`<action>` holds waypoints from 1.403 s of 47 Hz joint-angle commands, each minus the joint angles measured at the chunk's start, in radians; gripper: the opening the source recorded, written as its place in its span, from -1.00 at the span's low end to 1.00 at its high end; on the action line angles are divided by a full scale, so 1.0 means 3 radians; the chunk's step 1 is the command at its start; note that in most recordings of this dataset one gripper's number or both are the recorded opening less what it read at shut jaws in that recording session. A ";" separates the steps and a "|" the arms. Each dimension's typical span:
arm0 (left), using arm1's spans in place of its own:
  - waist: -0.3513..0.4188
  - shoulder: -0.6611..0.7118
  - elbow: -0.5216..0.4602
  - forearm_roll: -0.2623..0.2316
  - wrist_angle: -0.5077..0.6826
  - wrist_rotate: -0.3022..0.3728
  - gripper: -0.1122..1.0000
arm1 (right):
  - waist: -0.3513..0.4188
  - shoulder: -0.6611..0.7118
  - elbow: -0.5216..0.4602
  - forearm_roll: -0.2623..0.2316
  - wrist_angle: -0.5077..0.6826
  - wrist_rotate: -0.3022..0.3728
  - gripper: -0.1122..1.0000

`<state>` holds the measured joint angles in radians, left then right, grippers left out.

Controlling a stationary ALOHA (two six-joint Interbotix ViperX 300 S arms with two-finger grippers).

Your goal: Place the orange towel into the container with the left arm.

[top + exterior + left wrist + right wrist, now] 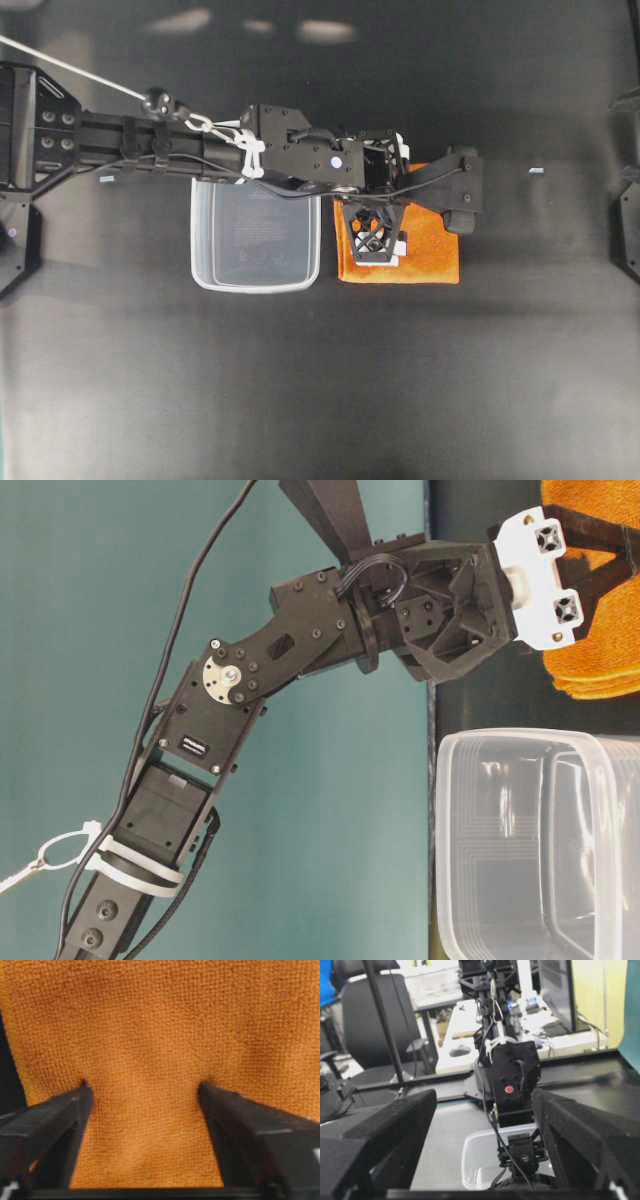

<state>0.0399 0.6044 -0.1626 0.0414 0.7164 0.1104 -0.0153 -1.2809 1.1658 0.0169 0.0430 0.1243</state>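
Note:
The orange towel lies folded flat on the black table, just right of the container, a clear empty tub. My left gripper points straight down at the towel's left half. In the left wrist view the towel fills the frame. My left gripper is open, with both fingertips pressed into the cloth and a wide strip of towel between them. The table-level view shows the towel beside the tub. My right gripper is open and empty, facing the left arm and the tub.
The left arm stretches from the left edge and crosses over the tub's far rim. A small pale scrap lies on the table at the right. The right arm's base sits at the right edge.

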 commanded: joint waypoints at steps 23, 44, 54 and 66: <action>-0.0148 -0.0368 -0.0133 0.0010 0.0123 0.0005 -0.69 | -0.0005 0.0020 -0.0061 0.0005 0.0112 -0.0015 0.56; -0.0123 -0.1687 0.0123 0.0010 0.1043 0.0005 -0.69 | 0.0000 0.0036 -0.0051 0.0005 0.0205 -0.0015 0.56; -0.0097 -0.2168 0.0762 0.0010 0.1350 0.0005 -0.69 | -0.0005 0.0041 -0.0051 0.0005 0.0205 -0.0020 0.55; -0.0031 -0.2552 0.1416 0.0010 0.0926 -0.0010 -0.69 | 0.0000 0.0051 -0.0041 0.0005 0.0199 -0.0020 0.55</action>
<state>0.0276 -0.1150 0.2424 0.0414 1.0431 0.1089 -0.0138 -1.2809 1.1643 0.0169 0.1089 0.1197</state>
